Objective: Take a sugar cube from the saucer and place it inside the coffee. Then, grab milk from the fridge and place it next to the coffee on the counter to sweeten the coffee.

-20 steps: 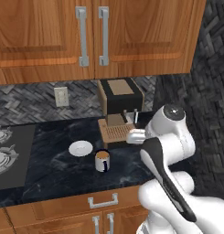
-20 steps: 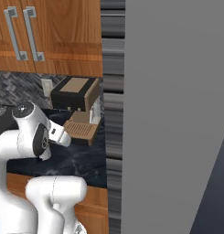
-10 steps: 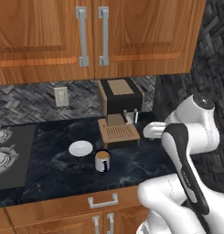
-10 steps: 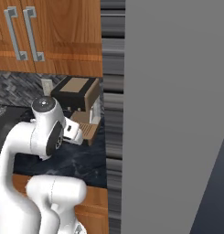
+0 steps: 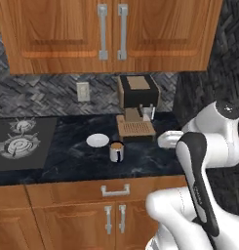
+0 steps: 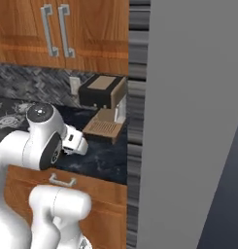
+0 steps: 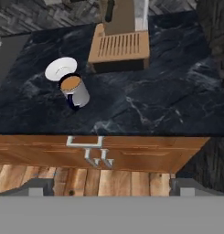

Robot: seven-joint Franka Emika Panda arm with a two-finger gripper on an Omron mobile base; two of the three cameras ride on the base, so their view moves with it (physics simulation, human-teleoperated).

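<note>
A black marbled counter (image 5: 77, 163) runs under wooden wall cabinets (image 5: 111, 34), with a stovetop (image 5: 21, 141) at the left and a boxy coffee machine (image 5: 135, 105) against the backsplash. In the left base view the coffee (image 5: 116, 151) stands just in front of the saucer (image 5: 97, 140), which looks bare, so the sugar step seems done. The arm (image 5: 209, 161) is folded to the right of both, well apart from the mug.

The right base view puts a plain grey wall beyond the counter's right end. The white hand (image 6: 74, 142) is held up in front of the counter, over the floor.

The hand view looks down on the coffee (image 7: 75, 90) touching the saucer's (image 7: 61, 68) edge, with the counter's front cabinet (image 7: 99, 153) below. The gripper (image 7: 111, 189) has its fingers spread wide with nothing between them.

The milk is presumably inside the fridge. The fridge is out of view, so the next move likely calls for turning left and finding the door handle, which I cannot make out here.
</note>
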